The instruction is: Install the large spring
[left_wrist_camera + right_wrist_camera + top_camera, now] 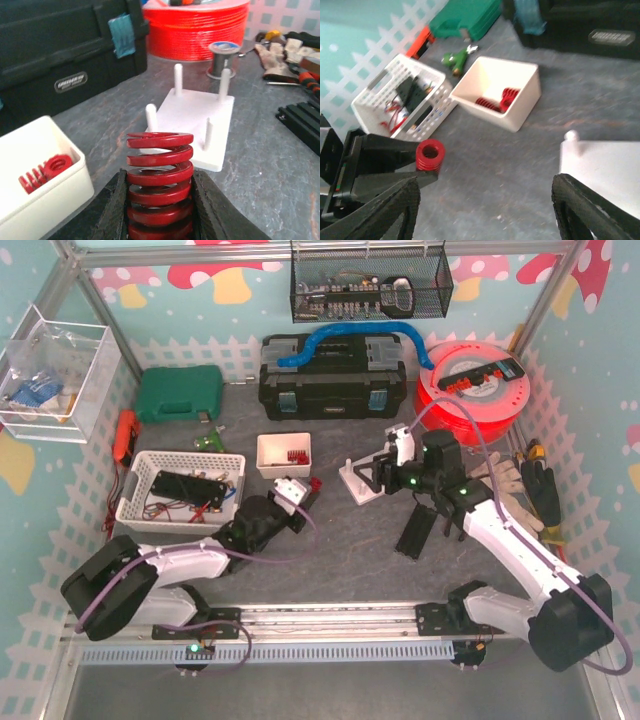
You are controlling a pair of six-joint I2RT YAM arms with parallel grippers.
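Observation:
My left gripper (160, 212) is shut on a large red spring (160, 175), which stands up between its black fingers (112, 212). It points toward the white base plate (192, 120) with several upright pegs, a short way ahead. In the top view the spring (314, 483) is left of the plate (355, 482). My right gripper (485, 210) is open and empty, hovering at the plate's (605, 165) left edge. It sees the held spring (430, 156) to its left.
A white box (284, 453) with small red springs (497, 100) sits behind the left gripper. A white basket (180, 490) of parts stands at the left. A black toolbox (332, 375), an orange spool (478, 390), a black rail (415, 530) and gloves (520, 480) lie around.

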